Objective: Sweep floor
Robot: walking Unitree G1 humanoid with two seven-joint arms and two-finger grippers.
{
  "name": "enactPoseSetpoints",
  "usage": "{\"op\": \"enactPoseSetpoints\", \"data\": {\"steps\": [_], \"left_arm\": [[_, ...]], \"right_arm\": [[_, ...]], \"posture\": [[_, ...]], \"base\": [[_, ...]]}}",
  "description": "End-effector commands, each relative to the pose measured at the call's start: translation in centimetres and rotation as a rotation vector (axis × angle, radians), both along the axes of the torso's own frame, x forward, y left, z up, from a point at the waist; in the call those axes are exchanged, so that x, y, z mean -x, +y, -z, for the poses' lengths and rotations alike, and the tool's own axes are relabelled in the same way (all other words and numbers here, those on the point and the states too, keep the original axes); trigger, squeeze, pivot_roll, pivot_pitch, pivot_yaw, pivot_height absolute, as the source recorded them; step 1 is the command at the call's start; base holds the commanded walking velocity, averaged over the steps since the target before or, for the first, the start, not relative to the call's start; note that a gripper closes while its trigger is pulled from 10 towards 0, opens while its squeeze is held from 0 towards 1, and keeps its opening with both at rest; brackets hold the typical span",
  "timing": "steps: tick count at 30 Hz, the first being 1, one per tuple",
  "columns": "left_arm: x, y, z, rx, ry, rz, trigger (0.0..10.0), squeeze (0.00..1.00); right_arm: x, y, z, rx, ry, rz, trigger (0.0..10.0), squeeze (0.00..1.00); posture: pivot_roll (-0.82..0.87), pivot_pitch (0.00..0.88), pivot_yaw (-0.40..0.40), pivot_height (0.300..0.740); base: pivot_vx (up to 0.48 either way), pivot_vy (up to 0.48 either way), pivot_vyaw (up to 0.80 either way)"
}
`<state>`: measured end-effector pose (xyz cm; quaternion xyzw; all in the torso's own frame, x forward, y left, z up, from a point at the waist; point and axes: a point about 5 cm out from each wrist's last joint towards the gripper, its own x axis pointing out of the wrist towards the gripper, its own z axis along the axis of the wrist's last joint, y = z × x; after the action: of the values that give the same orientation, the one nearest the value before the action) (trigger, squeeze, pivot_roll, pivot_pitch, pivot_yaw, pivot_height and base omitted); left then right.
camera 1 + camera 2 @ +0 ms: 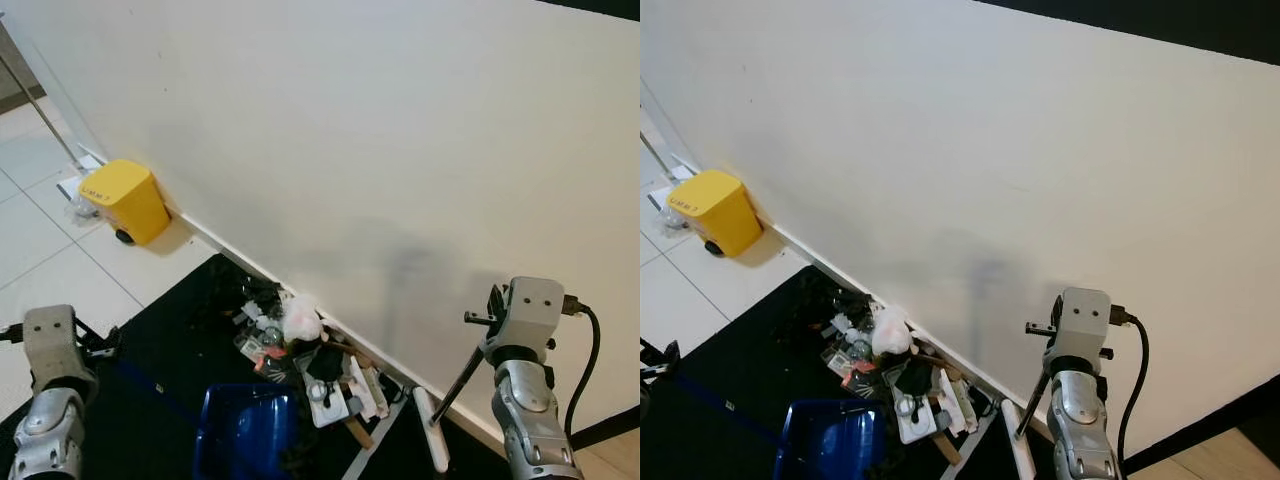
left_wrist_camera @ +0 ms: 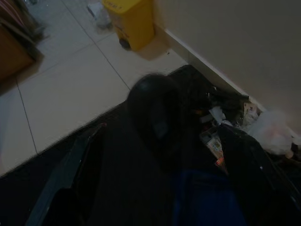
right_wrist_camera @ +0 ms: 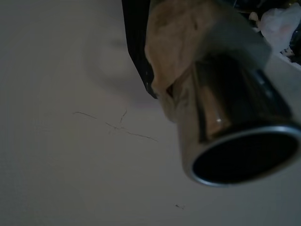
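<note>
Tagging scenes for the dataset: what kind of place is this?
Likely an indoor room or hallway in a home: pale tiled floor, plain white wall with a baseboard, a yellow bin against it, and a litter pile on a black mat.

From our head we look forward and down at a white wall [image 1: 380, 150] meeting the floor; both eyes share the yellow bin [image 1: 125, 200] and the litter pile [image 1: 890, 355], the right eye sitting a little further right. Our left wrist camera looks down along its arm, from near, at that same bin and pile. Our right wrist camera sits very close to a metal tube [image 3: 225, 132], facing the wall.
</note>
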<state>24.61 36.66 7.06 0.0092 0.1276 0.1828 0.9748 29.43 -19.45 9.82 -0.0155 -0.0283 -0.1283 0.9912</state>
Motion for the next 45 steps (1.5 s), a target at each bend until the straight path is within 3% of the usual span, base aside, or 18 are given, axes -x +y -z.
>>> {"op": "enactPoseSetpoints", "data": {"steps": [1,6,9,10,15,22,23,25,26,27,28,29,30,37,45], "left_arm": [[0.7,1.2,0.2,0.018,0.052,-0.016,10.0,0.00],[0.3,1.9,-0.2,0.073,0.080,0.004,10.0,0.00],[-0.2,2.3,-0.9,0.063,0.089,0.024,10.0,0.00],[-0.3,2.4,-1.0,0.057,0.090,0.026,9.2,0.00],[-0.8,2.9,-1.7,0.066,0.101,0.040,9.4,0.00],[-1.3,2.2,-1.5,0.168,0.110,0.112,8.1,0.00],[-1.5,2.0,-1.5,0.186,0.108,0.129,6.9,0.00],[-1.7,1.8,-1.5,0.205,0.104,0.146,6.9,0.00],[-1.8,1.7,-1.5,0.215,0.102,0.158,4.4,0.00],[-1.8,1.6,-1.5,0.222,0.101,0.169,4.0,0.00],[-1.9,1.6,-1.6,0.222,0.103,0.178,2.5,0.00],[-1.9,1.6,-1.6,0.222,0.104,0.184,2.5,0.00],[-1.8,1.7,-1.6,0.216,0.108,0.186,0.0,0.00],[-1.0,2.3,-1.4,0.150,0.174,0.208,0.0,0.00],[0.0,2.9,-0.9,0.118,0.179,0.170,0.0,0.00]], "right_arm": [[0.0,-0.4,-0.7,0.011,-0.026,0.003,10.0,0.00],[-0.1,-0.5,-0.8,0.012,-0.028,0.006,10.0,0.00],[0.0,-0.5,-1.0,0.013,-0.033,0.007,10.0,0.00],[0.0,-0.5,-1.0,0.014,-0.035,0.007,10.0,0.00],[0.1,-0.7,-1.0,0.017,-0.035,0.011,10.0,0.00],[0.0,-0.7,-1.2,0.021,-0.038,0.008,10.0,0.00],[-0.1,-0.7,-1.3,0.023,-0.040,0.007,10.0,0.00],[-0.2,-0.7,-1.4,0.024,-0.043,0.007,10.0,0.00],[-0.2,-0.8,-1.5,0.025,-0.044,0.007,10.0,0.00],[-0.2,-0.8,-1.5,0.025,-0.045,0.007,10.0,0.00],[-0.2,-0.8,-1.5,0.026,-0.046,0.007,10.0,0.00],[-0.2,-0.8,-1.5,0.026,-0.046,0.008,10.0,0.00],[-0.2,-0.8,-1.5,0.026,-0.046,0.008,10.0,0.00],[-0.2,-0.8,-1.5,0.024,-0.043,0.008,10.0,0.00],[-0.4,-0.4,-1.1,0.016,-0.037,0.002,10.0,0.00]], "posture": [[-0.02,0.163,0.010,0.740],[-0.02,0.161,0.013,0.740],[-0.03,0.161,0.014,0.740],[-0.03,0.161,0.014,0.740],[-0.04,0.162,0.016,0.740],[-0.05,0.160,0.014,0.740],[-0.06,0.153,0.011,0.740],[-0.06,0.153,0.011,0.740],[-0.06,0.153,0.011,0.740],[-0.06,0.149,0.011,0.740],[-0.06,0.149,0.011,0.740],[-0.06,0.149,0.011,0.740],[-0.06,0.148,0.012,0.740],[-0.06,0.145,0.013,0.740],[-0.04,0.146,0.013,0.740]], "base": [[0.000,0.000,0.00],[0.000,0.000,0.00],[0.000,0.000,0.00],[0.000,0.000,0.00],[0.000,0.000,0.00],[0.000,0.000,0.00],[0.000,0.000,0.00],[0.000,0.000,0.00],[0.000,0.000,0.00],[0.000,0.000,0.00],[0.000,0.000,0.00],[0.000,0.000,0.00],[0.000,0.000,0.00],[0.000,0.000,0.00],[0.000,0.000,0.00]]}}
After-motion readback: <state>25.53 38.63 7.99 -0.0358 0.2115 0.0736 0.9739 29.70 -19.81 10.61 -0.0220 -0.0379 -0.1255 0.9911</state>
